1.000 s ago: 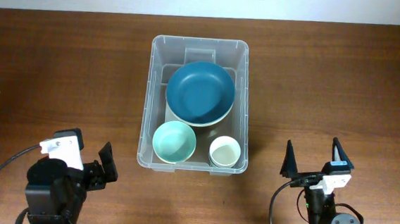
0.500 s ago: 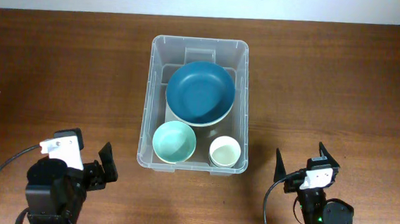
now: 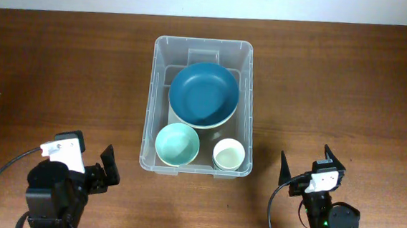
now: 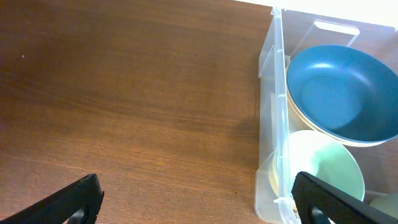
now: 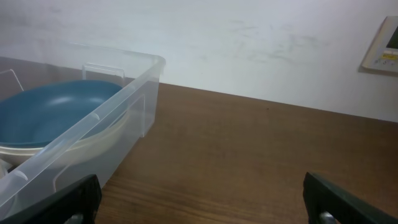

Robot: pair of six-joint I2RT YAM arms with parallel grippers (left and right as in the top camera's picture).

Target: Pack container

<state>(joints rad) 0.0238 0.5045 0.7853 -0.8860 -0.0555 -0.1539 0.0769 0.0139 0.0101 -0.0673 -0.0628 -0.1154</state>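
Overhead, the container (image 3: 203, 42) sits mid-bench (image 3: 63, 68) toward 12 o'clock, holding a blue bowl (image 3: 203, 94), a mint bowl (image 3: 178, 143) and a small white bowl (image 3: 228, 154). Wood stretches wide at 9 and 3 o'clock. The left gripper (image 3: 109, 165) at 7 and the right gripper (image 3: 305, 156) at 5 stand apart from its near rim, jaws released.

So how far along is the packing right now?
Done: the blue bowl, mint bowl and white cup sit inside the container. In hand: nothing; the left gripper and right gripper are open, empty, clear of it. Left: no loose item shows on the table, so packing looks finished.
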